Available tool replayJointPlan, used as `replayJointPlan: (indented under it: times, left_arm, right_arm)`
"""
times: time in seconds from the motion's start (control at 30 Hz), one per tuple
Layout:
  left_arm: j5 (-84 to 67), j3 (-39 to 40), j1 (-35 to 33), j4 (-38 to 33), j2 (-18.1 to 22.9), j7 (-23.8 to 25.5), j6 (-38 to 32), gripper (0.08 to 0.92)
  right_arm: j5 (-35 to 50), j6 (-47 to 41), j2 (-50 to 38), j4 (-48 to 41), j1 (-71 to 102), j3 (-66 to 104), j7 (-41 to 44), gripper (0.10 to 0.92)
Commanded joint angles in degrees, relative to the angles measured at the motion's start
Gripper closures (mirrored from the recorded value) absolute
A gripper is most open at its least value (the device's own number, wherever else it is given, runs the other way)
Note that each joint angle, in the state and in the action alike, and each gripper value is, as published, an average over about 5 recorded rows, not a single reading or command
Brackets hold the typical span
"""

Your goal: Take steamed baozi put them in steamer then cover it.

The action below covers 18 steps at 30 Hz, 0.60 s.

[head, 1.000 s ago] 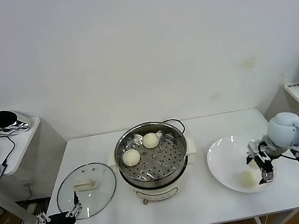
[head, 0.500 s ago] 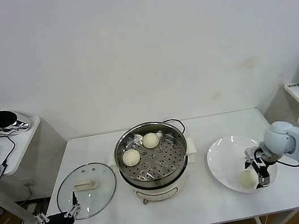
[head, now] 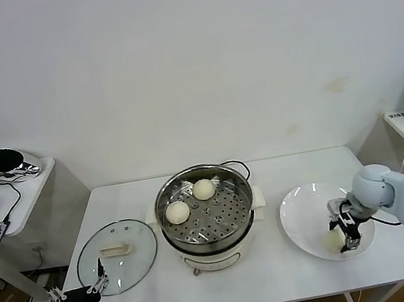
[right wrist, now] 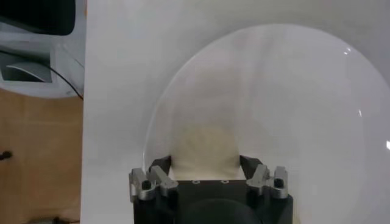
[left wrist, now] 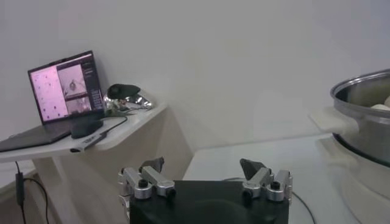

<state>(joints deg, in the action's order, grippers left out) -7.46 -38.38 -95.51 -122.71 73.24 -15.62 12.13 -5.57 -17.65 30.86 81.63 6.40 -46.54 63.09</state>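
The steamer (head: 207,218) was seen standing at the middle of the white tabletop (head: 269,271), its lid off. Two steamed baozi lay on its perforated tray: one baozi (head: 177,212) toward the steamer's left side and another baozi (head: 204,189) toward its far rim, the two a little apart. The cover (head: 116,256) lay flat on the tabletop to the left of the steamer, its cream handle facing up.

To the right of the steamer, well apart from it, a white plate (head: 300,216) rested on the tabletop. A third baozi (head: 332,239) was seen on the plate's near part. The right claw (head: 343,234) was lowered onto the plate, farthest from the steamer, with its fingers placed on either side of that bun. In the right wrist view the bun (right wrist: 203,146) filled the gap between the two fingers (right wrist: 159,167), which were drawn in against its sides, so the claw was judged to be pinching it, with the bun on the plate (right wrist: 292,91).

The left claw (head: 80,295) was held at the tabletop's near edge, left of the steamer and just in front of the cover, with its fingers spread wide and nothing between them, as was confirmed in the left wrist view (left wrist: 204,170).
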Motion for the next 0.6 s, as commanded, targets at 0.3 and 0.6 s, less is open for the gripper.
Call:
replayJointPlan:
  times: [0.3, 0.6]
  left_arm:
    - [-0.2, 0.3, 0.4, -0.2, -0.5, 0.0, 0.0, 0.177]
    - [-0.8, 0.0, 0.5, -0.2, -0.9, -0.2, -0.2, 0.177]
  right_arm:
    - [7.3, 0.8, 1.3, -0.3, -22.8, -4.9, 6.1, 0.381]
    - [16.1, 2.2, 13.4, -2.9, -44.4, -13.2, 7.0, 0.381]
